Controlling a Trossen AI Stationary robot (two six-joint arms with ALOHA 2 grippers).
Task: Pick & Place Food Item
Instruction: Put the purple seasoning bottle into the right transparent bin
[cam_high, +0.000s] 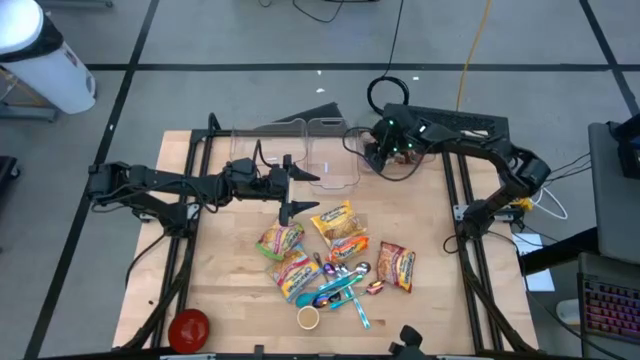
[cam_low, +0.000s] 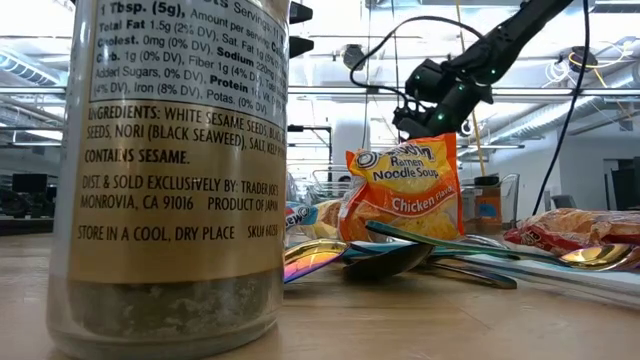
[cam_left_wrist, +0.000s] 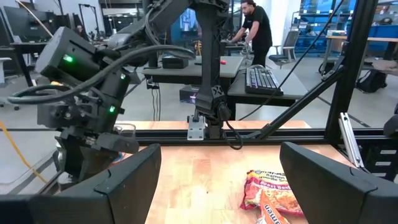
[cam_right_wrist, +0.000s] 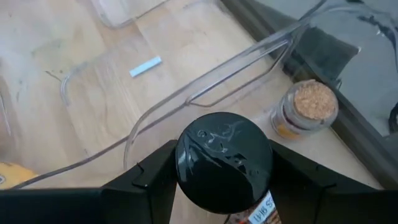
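Note:
My right gripper (cam_high: 385, 150) is at the table's far right, beside the clear tub (cam_high: 332, 160), and is shut on a bottle with a round black cap (cam_right_wrist: 224, 158). A cork-topped jar (cam_right_wrist: 314, 106) stands on the table close beside it. My left gripper (cam_high: 293, 190) is open and empty, held level over the table's middle and pointing toward the right edge. Several ramen and snack packets (cam_high: 335, 222) lie flat on the table just near of it. Two packets show between its fingers in the left wrist view. My right gripper pinches the black-capped bottle between its two fingers (cam_right_wrist: 152, 177), just below the cap, one finger on each side. The fingers come from above, pointing down. The bottle stands upright in the hold, with part of its label (cam_right_wrist: 261, 208) showing. The cap hides whether its bottom rests on the table.
A second clear tub or lid (cam_high: 268, 148) lies left of the first. Spoons (cam_high: 345, 285), a small cup (cam_high: 308, 318) and a red bowl (cam_high: 188, 328) sit toward the near edge. A seasoning jar (cam_low: 175, 180) stands at the near edge. Black frame rails (cam_high: 455, 200) run along the table's sides.

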